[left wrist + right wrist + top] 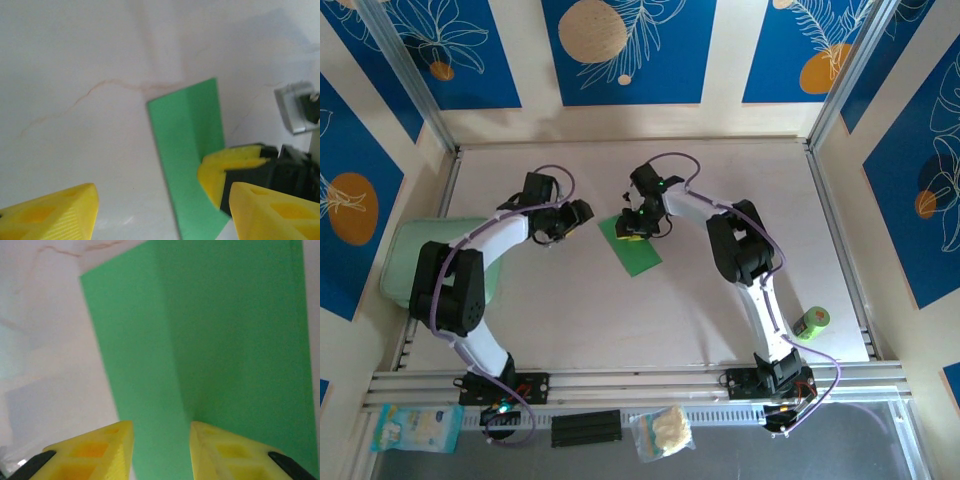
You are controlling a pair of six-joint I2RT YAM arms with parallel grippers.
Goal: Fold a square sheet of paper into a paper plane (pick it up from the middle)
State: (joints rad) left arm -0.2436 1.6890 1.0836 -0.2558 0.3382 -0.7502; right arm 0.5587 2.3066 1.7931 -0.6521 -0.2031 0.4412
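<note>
the square sheet of paper [634, 250] lies near the centre of the table [740, 170], creased lengthwise, with one half apparently lifted off the surface. the right gripper [637, 226] hangs over its 12 o'clock end, jaws parted narrowly astride the ridge and gripping nothing. the left gripper [577, 214] sits just beside the sheet at 10 o'clock, jaws wide and empty. risks, in my judgement: the unpressed crease may spring open, a descending finger could catch the raised half and skew the sheet, and a pinch off the ridge would fold crookedly.
</note>
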